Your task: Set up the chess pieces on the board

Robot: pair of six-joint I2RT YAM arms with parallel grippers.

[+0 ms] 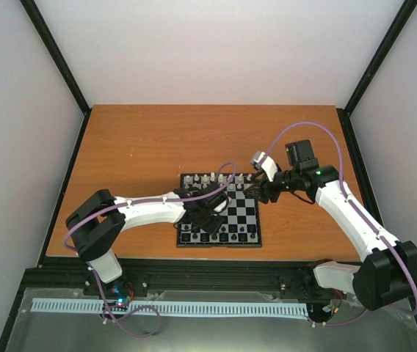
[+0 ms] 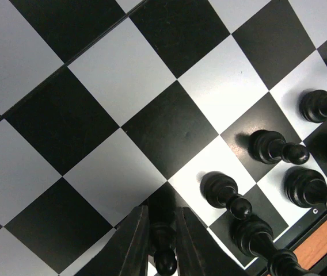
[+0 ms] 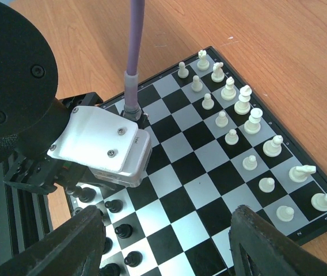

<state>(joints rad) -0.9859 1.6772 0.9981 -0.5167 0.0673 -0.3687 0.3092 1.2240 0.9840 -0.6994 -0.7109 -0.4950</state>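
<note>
Lowering the black piece [image 2: 164,256] straight down matters most: your left gripper [image 2: 161,214] is clenched on it over the near part of the board [image 2: 123,75], just beside the other black pieces [image 2: 227,192]. Centre it on its square before letting go. Your right gripper [image 3: 175,241] hangs spread wide over the board, holding nothing.

Your light is bright and even from overhead, leaving only faint, soft shadows on the orange-brown wooden tabletop [image 1: 142,147]. Up close, the black left tool [image 2: 161,218] and the tiny black chess pawn [image 2: 164,259] it pinches look soft, the wide-spread dark right tool [image 3: 169,221] blurs, yet the small black-and-silver checkered board [image 3: 198,195] stays sharp, lightly sheened.
</note>
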